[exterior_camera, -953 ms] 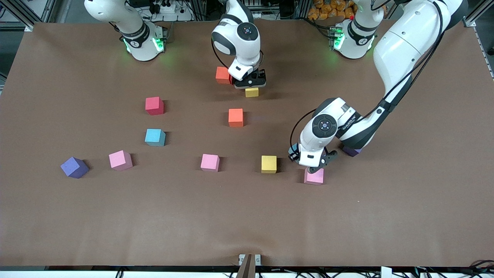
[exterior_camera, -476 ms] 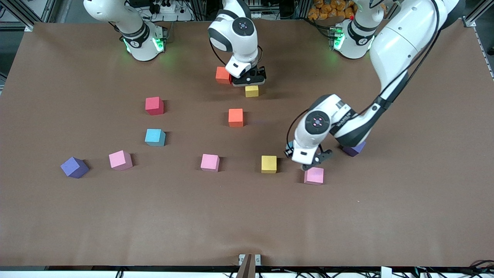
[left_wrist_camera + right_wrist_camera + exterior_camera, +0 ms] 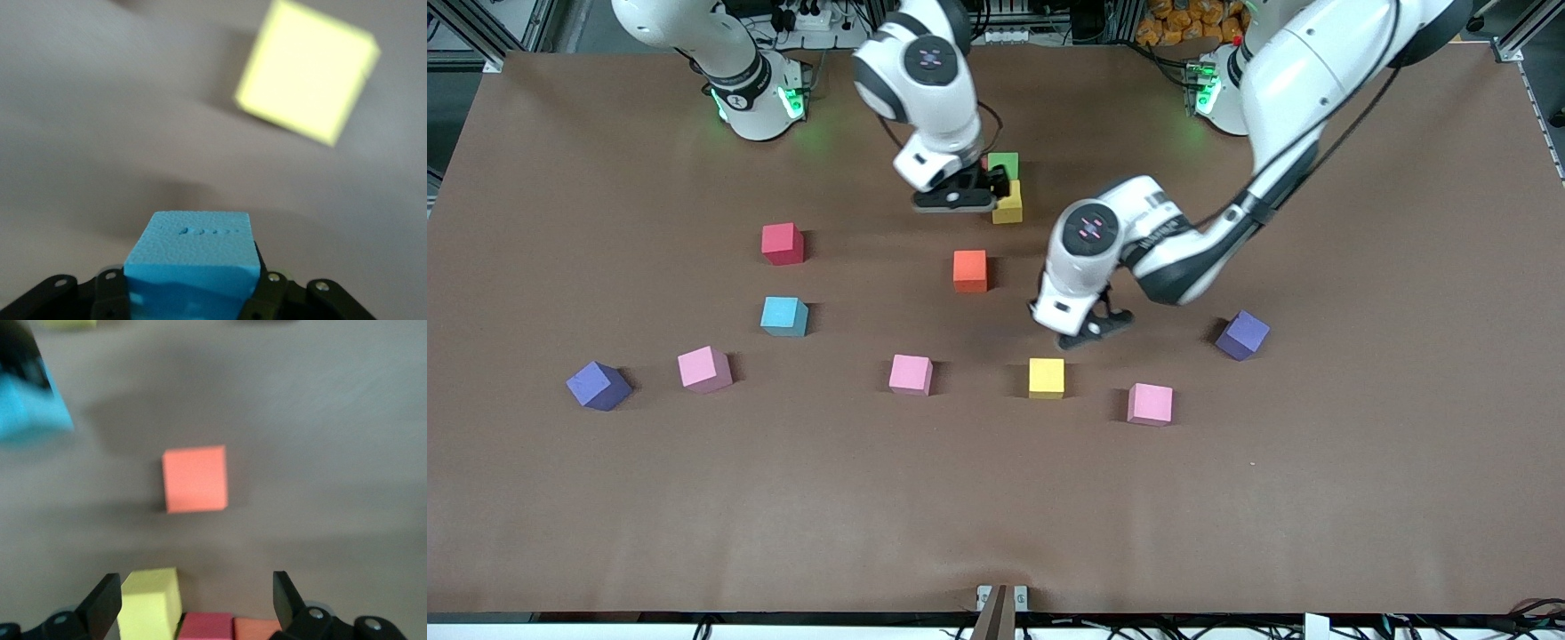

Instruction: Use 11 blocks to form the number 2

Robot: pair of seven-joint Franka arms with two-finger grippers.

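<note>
Trouble is most likely to come from the two arms working close together near the table's middle. A light blue block (image 3: 190,260) is held clenched in the jaws of the left gripper (image 3: 1089,327), which hangs over bare table between the lone orange block (image 3: 970,270) and the purple cube (image 3: 1242,334) toward the left arm's end. The jaws of the right gripper (image 3: 953,197) are spread wide and hold nothing; it is placed over the start of the number 2 (image 3: 1005,191), toward the table edge where the bases stand. There a yellow block (image 3: 1009,204) touches a green block (image 3: 1003,164), and in the right wrist view a red block (image 3: 205,625) and an orange one (image 3: 257,629) are seen beside the yellow. If the blue block is carried to that cluster while the right gripper remains over it, the wrists could collide, or a placed block could be nudged out of line. The grip looks shallow, so the foam cube could twist on release.

Other blocks lie scattered and untouched: a red block (image 3: 783,243) and a second light blue block (image 3: 784,316) toward the right arm's end, and, nearer the front edge, a row of a second purple cube (image 3: 598,385), three pink blocks (image 3: 704,368) (image 3: 911,373) (image 3: 1149,404) and a yellow one (image 3: 1047,377). The lone orange block lies closest to any path to the cluster.
</note>
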